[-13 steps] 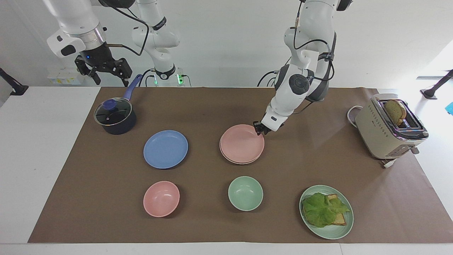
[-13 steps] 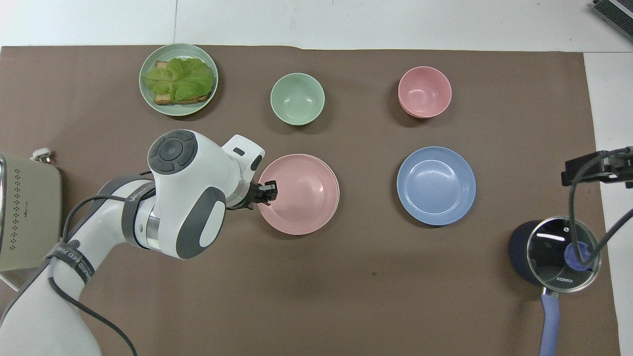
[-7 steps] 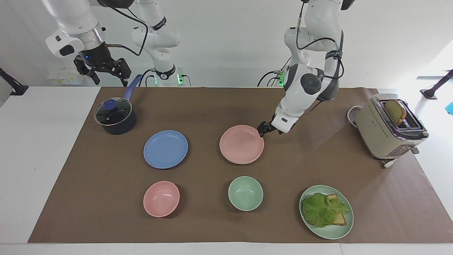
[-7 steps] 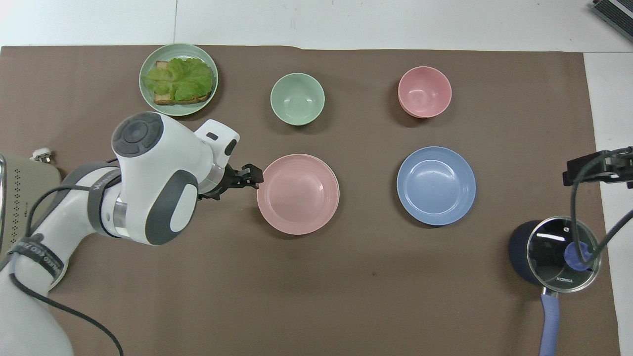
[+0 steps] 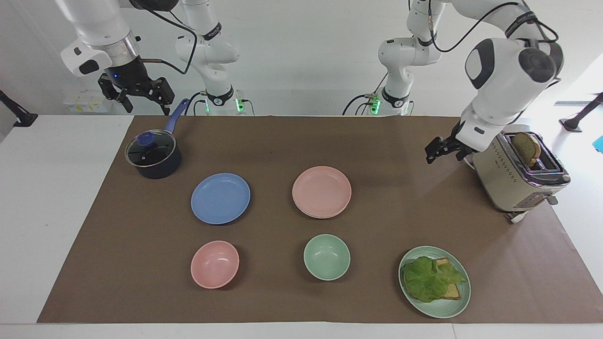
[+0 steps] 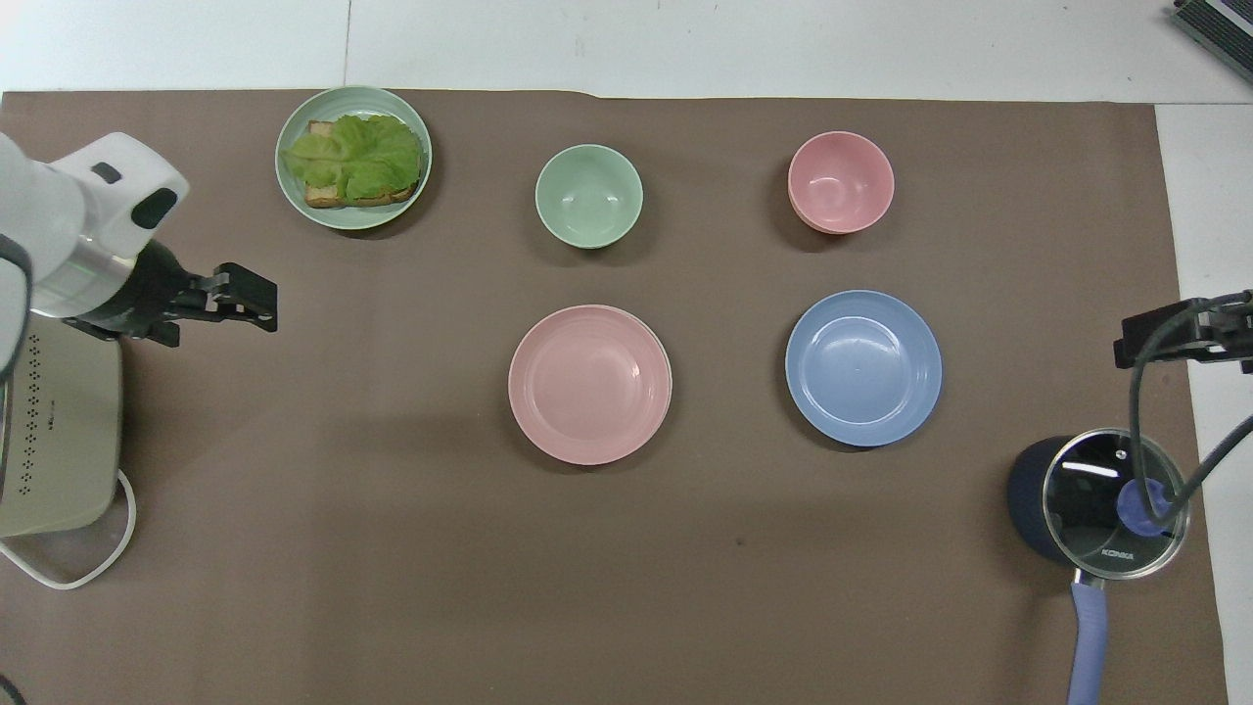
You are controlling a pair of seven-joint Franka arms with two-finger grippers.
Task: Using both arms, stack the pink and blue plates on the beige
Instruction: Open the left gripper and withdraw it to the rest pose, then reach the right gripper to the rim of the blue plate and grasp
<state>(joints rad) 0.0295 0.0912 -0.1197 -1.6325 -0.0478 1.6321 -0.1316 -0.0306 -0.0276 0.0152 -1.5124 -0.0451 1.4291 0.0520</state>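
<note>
Left gripper (image 5: 435,149) hangs over bare brown mat beside the toaster (image 5: 518,174), at the left arm's end of the desk (image 5: 56,212); we read its jaws as spread wide, with nothing between them. Right gripper (image 5: 136,94) hovers above the saucepan's (image 5: 153,157) end of the desk, also spread apart and empty; that arm waits.

We note the pink plate (image 5: 321,190) lying flat on top of the beige plate (image 5: 325,216), of which only a thin cream rim shows under the edge farther from the robots. In the overhead view the pink plate (image 6: 589,384) covers it almost wholly. No gripper touches this stack.

We find the blue plate (image 5: 220,198) alone on the mat, beside the stack toward the right arm's end, well apart from it and not yet stacked.

Farther from the robots sit a pink bowl (image 5: 215,264), a mint-green bowl (image 5: 327,257) and a green plate (image 5: 440,308) carrying lettuce on toast. A slice of bread stands in the toaster slot.
</note>
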